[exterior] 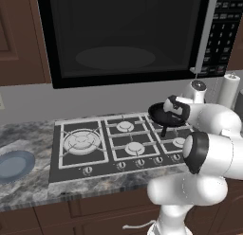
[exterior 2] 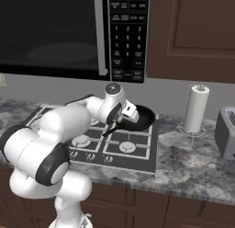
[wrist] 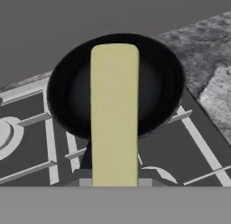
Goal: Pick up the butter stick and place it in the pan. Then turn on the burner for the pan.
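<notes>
1 butter stick (wrist: 114,114) in end effector (exterior 2: 130,113) (clamped), above pan (wrist: 158,83).

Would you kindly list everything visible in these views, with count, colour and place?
butter stick: one, pale yellow, held out over the pan
pan: one, black, on the back right burner
stove: one, dark with pale grates, set in the counter
knobs: a row, grey, along the stove's front edge
plate: one, blue-grey, on the counter left of the stove
microwave: one, black, above the stove
paper towel roll: one, white, right of the stove
toaster: one, grey, far right counter
gripper: one, white, over the pan
</notes>
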{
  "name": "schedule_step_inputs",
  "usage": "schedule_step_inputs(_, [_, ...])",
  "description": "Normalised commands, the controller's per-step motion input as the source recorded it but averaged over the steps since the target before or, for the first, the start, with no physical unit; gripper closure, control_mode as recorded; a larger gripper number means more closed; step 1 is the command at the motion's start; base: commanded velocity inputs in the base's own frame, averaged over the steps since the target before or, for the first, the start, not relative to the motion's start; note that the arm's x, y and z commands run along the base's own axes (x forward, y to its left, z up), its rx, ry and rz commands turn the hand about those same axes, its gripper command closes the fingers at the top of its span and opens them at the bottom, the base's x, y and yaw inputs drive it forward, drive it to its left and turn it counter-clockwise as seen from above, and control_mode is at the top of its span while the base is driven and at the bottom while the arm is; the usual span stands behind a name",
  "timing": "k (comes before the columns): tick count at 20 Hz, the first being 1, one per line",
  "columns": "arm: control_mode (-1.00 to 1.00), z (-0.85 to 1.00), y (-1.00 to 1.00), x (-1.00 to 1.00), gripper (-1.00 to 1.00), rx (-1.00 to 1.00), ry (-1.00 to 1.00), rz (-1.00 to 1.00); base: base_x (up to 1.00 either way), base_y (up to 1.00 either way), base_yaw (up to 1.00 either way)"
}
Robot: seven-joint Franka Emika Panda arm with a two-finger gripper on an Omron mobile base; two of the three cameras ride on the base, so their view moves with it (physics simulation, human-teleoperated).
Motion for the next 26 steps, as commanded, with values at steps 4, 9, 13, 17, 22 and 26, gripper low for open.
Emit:
schedule_step_inputs(4, [-1.0,-0.23,0.0,0.08,1.0,0.0,0.0,0.0,0.0,0.0,0.0])
schedule_step_inputs(9, [-1.0,-0.18,0.0,0.02,1.0,0.0,0.0,0.0,0.0,0.0,0.0])
schedule_step_inputs(13, [-1.0,-0.03,0.0,0.05,1.0,0.0,0.0,0.0,0.0,0.0,0.0])
schedule_step_inputs(17, [-1.0,0.0,0.0,0.11,1.0,0.0,0.0,0.0,0.0,0.0,0.0])
schedule_step_inputs(22, [-1.0,0.0,0.0,0.24,1.0,0.0,0.0,0.0,0.0,0.0,0.0])
schedule_step_inputs(26, [-1.0,-0.06,0.0,0.22,1.0,0.0,0.0,0.0,0.0,0.0,0.0])
